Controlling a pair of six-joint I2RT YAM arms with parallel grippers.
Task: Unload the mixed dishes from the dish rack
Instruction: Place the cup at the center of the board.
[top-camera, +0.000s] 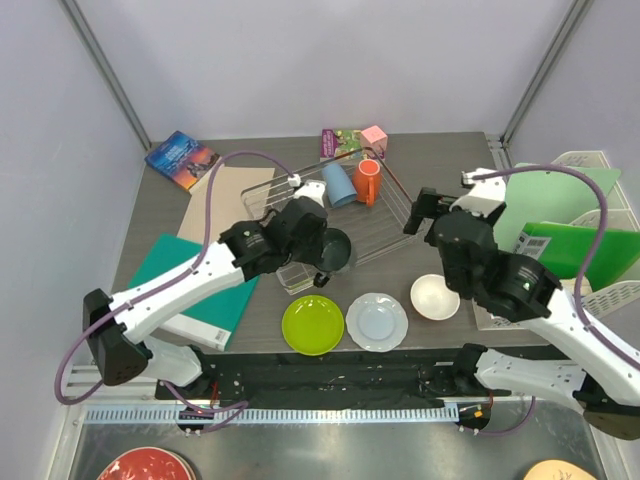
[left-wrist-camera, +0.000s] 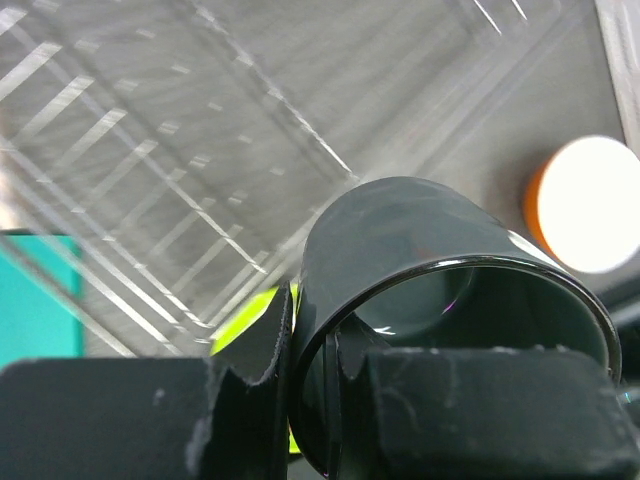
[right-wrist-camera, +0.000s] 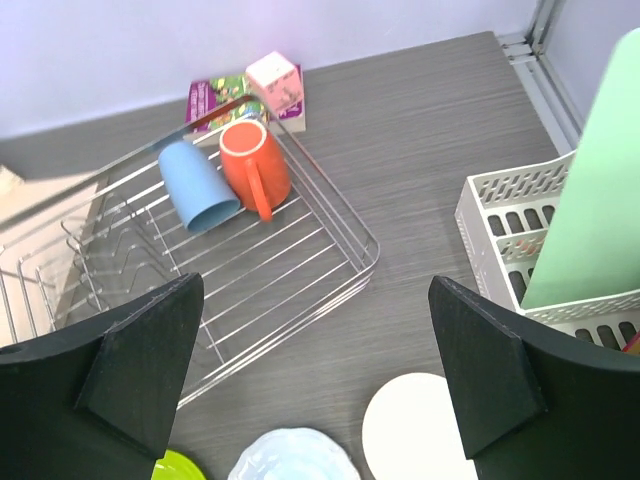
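My left gripper (top-camera: 322, 256) is shut on the rim of the dark grey mug (top-camera: 336, 250), held over the near edge of the silver wire dish rack (top-camera: 400, 215). In the left wrist view one finger is outside and one inside the mug (left-wrist-camera: 420, 240). The light blue cup (top-camera: 340, 183) and orange mug (top-camera: 368, 181) lie in the rack's far corner. The lime-green plate (top-camera: 313, 325), pale blue-white plate (top-camera: 377, 321) and white bowl (top-camera: 435, 297) sit on the table in front. My right gripper (right-wrist-camera: 315, 370) is open and empty, above the table beside the rack's right side (right-wrist-camera: 300, 260).
A teal book (top-camera: 190, 290) and a cardboard sheet (top-camera: 225, 200) lie left of the rack. The rack's near-left corner (top-camera: 297, 277) sits under my left arm. White lattice baskets with green boards (top-camera: 570, 230) stand at the right. Books and a pink box (top-camera: 374, 136) lie behind the rack.
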